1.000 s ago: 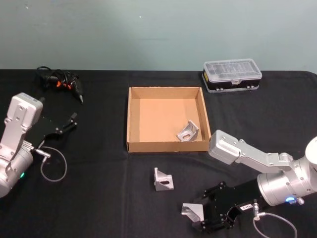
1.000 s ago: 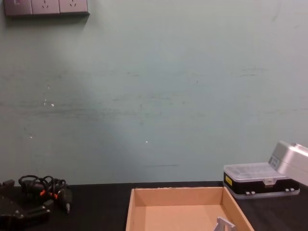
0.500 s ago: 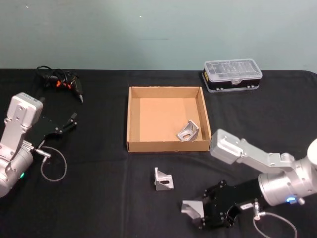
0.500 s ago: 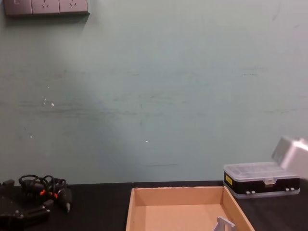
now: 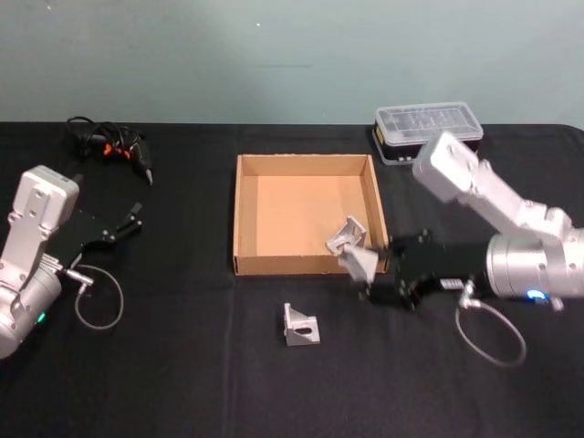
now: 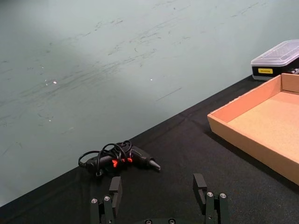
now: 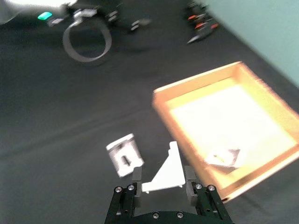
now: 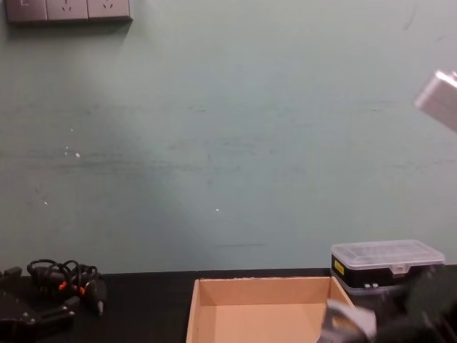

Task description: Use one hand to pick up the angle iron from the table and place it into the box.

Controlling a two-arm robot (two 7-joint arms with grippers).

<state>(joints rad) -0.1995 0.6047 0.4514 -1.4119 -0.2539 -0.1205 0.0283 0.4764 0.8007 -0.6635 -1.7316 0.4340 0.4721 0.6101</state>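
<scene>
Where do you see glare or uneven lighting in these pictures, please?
Right wrist view: the floor of the box washes out almost to white, and the held angle iron in the right gripper glares white. Head view: the light is even, with the box's inner walls darker than its floor.

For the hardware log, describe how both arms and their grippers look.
Both arms are silver-grey, with boxy and rounded segments. The left arm carries a small green light and a grey cable loop; the right arm has a blue light and a trailing grey wire. The left gripper and right gripper are black, each with two fingers.
</scene>
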